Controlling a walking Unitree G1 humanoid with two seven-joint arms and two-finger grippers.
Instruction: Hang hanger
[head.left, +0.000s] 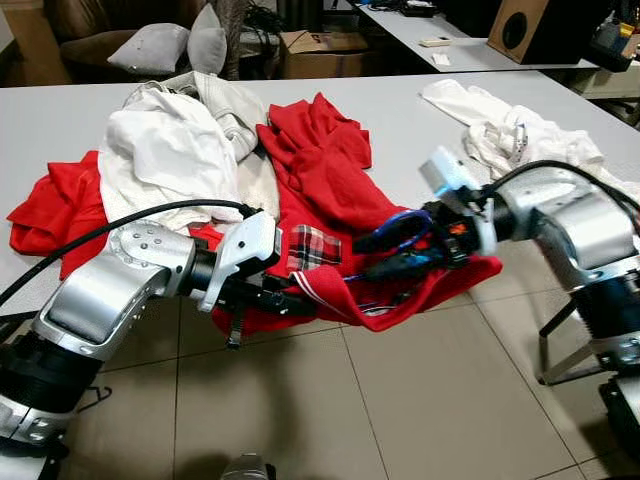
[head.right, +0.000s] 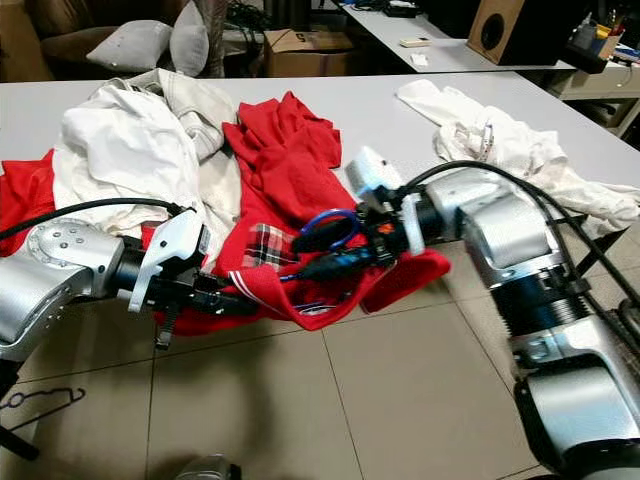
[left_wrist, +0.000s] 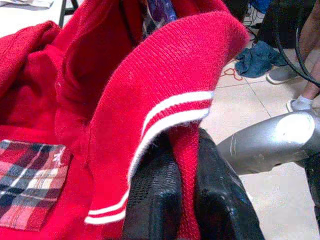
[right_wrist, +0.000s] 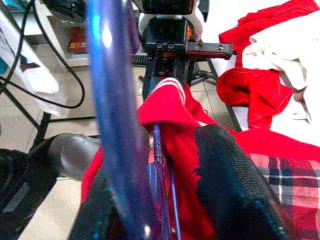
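Blue hanger (head.right: 328, 228) sits mid-frame, between the open fingers of my right gripper (head.right: 335, 250) against the red sweater (head.right: 290, 180). My left gripper (head.left: 290, 300), lower left, is clamped on the sweater's striped collar (left_wrist: 165, 115). White clothes (head.left: 160, 150) pile on the grey table (head.left: 400, 110) behind.

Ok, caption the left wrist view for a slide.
Left end effector pinching the red garment's white-striped hem, plaid pocket alongside.
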